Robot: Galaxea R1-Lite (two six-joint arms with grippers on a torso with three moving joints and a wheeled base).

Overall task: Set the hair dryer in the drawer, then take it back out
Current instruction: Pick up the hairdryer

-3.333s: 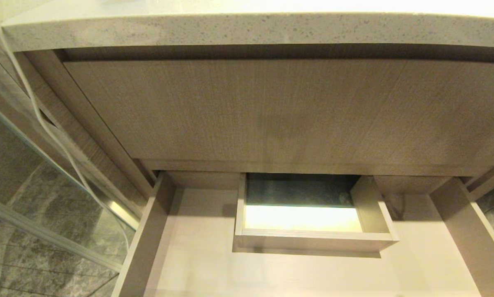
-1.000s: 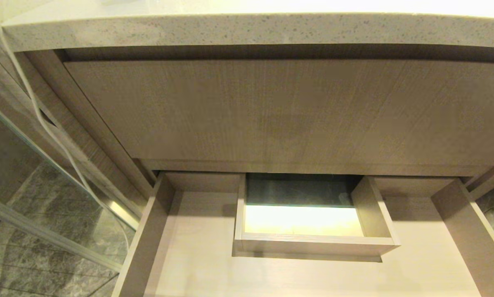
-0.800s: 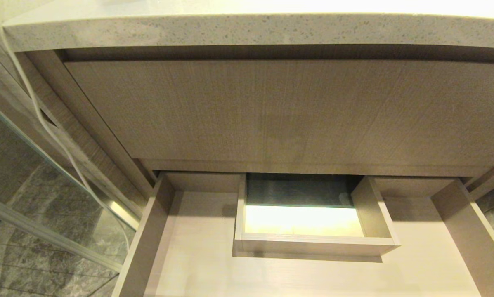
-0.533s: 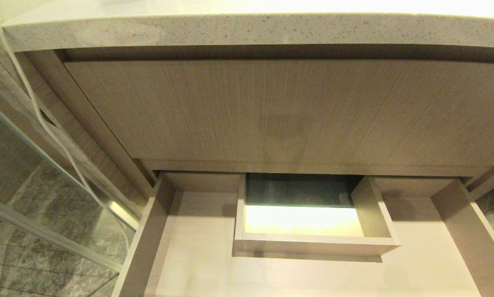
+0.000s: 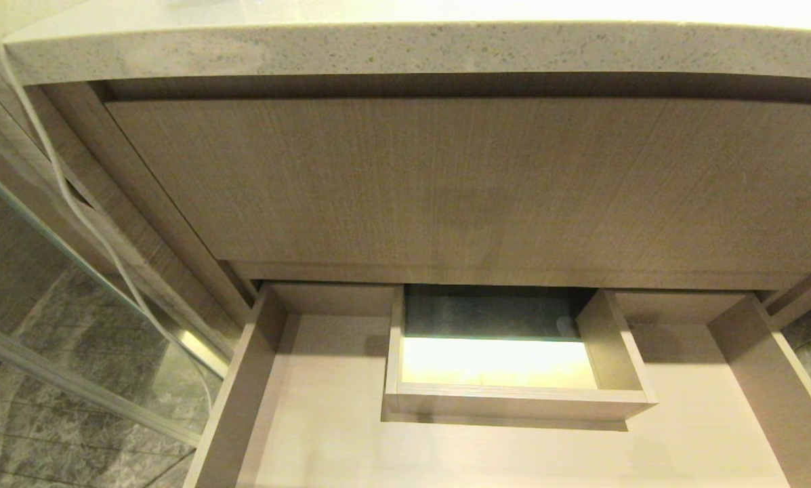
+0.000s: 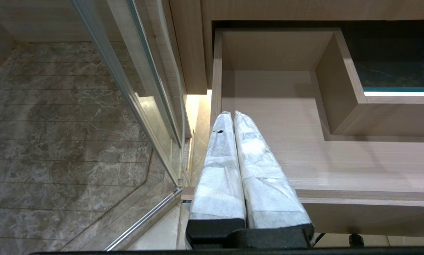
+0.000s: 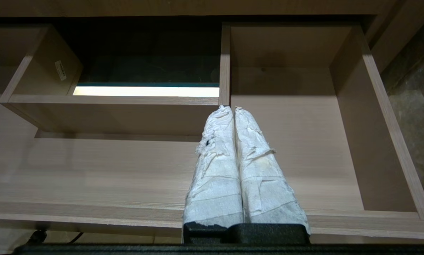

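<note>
From my head camera almost nothing has changed. The one difference is in the open drawer (image 5: 269,379): the near wall of its boxed cutout (image 5: 513,400) sits slightly lower in the view than in the earliest picture. Across the last second I see no further shift.

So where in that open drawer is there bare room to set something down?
The drawer shows bare floor on both sides of the boxed cutout: one patch between cutout and left wall, one between cutout and right wall, plus the wide strip in front of it. The cutout itself takes the middle back. The hair dryer is not in view.
</note>
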